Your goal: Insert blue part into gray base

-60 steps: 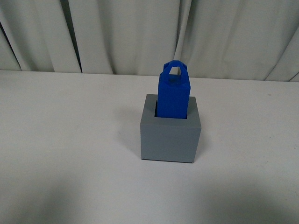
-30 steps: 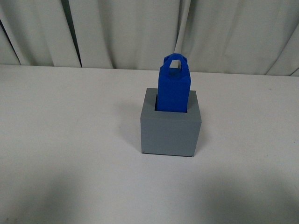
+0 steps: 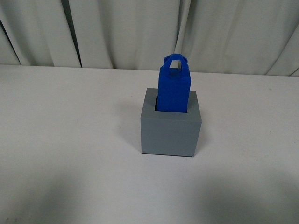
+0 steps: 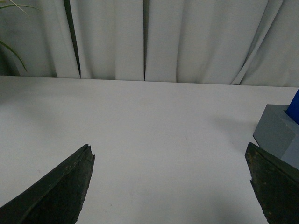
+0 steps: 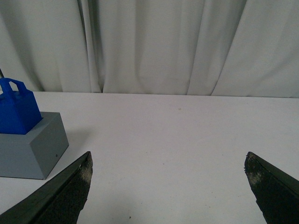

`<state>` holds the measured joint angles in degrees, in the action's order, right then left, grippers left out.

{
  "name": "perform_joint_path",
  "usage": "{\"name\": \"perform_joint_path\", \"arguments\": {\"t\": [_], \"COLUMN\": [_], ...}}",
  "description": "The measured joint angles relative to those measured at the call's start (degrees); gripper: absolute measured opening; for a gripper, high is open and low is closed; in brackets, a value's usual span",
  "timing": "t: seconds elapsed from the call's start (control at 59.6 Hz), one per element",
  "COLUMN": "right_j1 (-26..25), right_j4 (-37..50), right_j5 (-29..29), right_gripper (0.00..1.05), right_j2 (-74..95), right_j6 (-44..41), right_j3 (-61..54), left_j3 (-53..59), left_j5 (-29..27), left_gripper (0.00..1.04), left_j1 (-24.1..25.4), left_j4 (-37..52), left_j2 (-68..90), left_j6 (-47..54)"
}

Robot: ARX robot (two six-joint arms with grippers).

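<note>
The blue part [image 3: 173, 88] stands upright in the square recess of the gray base [image 3: 170, 133] at the middle of the table, its loop handle on top. Neither arm shows in the front view. My left gripper [image 4: 169, 156] is open and empty over bare table; the gray base [image 4: 279, 135] and a sliver of the blue part [image 4: 295, 107] sit off to one side of it. My right gripper [image 5: 168, 161] is open and empty; the blue part [image 5: 17, 110] in the gray base [image 5: 32, 147] lies off to one side of it.
A white table [image 3: 70, 121] spreads all around the base. White curtains [image 3: 140, 32] hang behind the far edge. A green plant leaf [image 4: 9, 46] shows at the edge of the left wrist view.
The whole front view scene shifted slightly upward between one second ago and half a second ago. Since then nothing has moved.
</note>
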<state>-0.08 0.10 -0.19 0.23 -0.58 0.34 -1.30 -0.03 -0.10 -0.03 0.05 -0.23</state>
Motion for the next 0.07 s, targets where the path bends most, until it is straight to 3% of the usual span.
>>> {"name": "perform_joint_path", "arguments": {"t": [0.067], "right_j1": [0.0], "right_j4": [0.0], "right_j5": [0.0], "right_gripper": [0.96], "right_j2": [0.0], "right_j6": [0.0], "right_j3": [0.0], "left_j3": [0.0], "left_j5": [0.0], "left_gripper": [0.98], "left_j1": [0.0], "left_j4": [0.0], "left_j2": [0.0], "left_j6": [0.0]}}
